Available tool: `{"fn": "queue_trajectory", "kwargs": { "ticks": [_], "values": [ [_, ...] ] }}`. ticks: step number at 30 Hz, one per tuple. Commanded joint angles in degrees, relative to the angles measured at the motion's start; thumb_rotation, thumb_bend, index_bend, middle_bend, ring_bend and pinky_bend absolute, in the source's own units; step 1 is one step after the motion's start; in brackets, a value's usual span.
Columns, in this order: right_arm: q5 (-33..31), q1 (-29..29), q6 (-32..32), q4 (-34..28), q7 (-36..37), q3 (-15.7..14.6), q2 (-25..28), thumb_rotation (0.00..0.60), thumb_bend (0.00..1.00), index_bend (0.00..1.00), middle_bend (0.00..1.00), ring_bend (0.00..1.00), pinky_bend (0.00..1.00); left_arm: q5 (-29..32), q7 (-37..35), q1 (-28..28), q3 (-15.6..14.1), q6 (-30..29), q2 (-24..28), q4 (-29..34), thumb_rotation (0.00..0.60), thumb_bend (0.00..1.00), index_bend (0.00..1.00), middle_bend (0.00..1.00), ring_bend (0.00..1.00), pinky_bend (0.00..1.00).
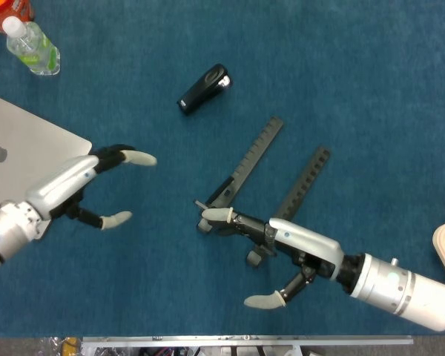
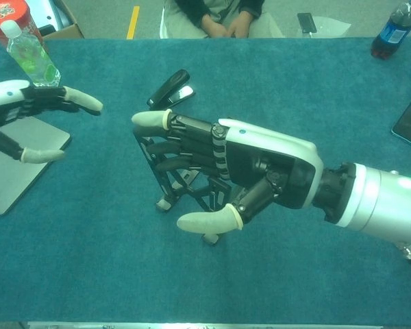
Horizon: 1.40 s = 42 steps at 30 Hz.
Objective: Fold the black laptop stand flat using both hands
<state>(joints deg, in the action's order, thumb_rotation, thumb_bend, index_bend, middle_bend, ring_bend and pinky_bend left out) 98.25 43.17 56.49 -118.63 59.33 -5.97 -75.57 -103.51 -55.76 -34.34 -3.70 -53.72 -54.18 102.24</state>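
The black laptop stand lies near the middle of the bench, its two notched arms pointing toward the far right corner. The right robot hand rests its outstretched fingers against the raised frame at the stand's near end, thumb hanging free below — probably to steady it. The left robot hand hovers spread and empty just off the laptop at the left edge, well apart from the stand — likely heading over to help.
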Motion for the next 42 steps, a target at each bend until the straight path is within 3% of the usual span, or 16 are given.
{"fn": "queue_trajectory", "kwargs": {
  "ticks": [1,8,18,27,42],
  "values": [
    [-0.14,0.08,-0.02,-0.01,-0.09,0.05,0.01,0.6,0.19,0.0,0.01,0.0,0.08,-5.13,-17.8,-8.58,-2.93,2.9,-1.92,-4.37,0.6,0.29,0.22,0.22,0.12,0.14],
    [-0.77,0.14,0.06,0.07,-0.42,0.21,0.06,0.6,0.19,0.0,0.01,0.0,0.08,-9.37,-34.55,-16.57,-6.54,1.89,-6.76,-10.92,0.6,0.29,0.22,0.24,0.14,0.16],
    [-1.88,0.38,-0.16,0.37,-0.39,0.84,0.35,0.6,0.19,0.0,0.01,0.0,0.08,-11.26,-47.3,-24.34,-9.87,-1.49,-12.33,-15.96,0.6,0.29,0.22,0.24,0.14,0.18],
    [-1.81,0.4,0.18,0.71,0.35,1.14,0.73,0.6,0.19,0.0,0.01,0.0,0.08,-11.01,-52.47,-28.73,-12.5,-3.93,-14.23,-18.65,0.6,0.29,0.22,0.24,0.14,0.2],
    [-2.27,0.76,-0.06,1.58,1.21,1.85,0.33,0.6,0.19,0.0,0.01,0.0,0.08,-8.53,-55.83,-31.25,-15.59,-5.9,-18.98,-22.85,0.6,0.29,0.22,0.24,0.14,0.2]
  ]
}}
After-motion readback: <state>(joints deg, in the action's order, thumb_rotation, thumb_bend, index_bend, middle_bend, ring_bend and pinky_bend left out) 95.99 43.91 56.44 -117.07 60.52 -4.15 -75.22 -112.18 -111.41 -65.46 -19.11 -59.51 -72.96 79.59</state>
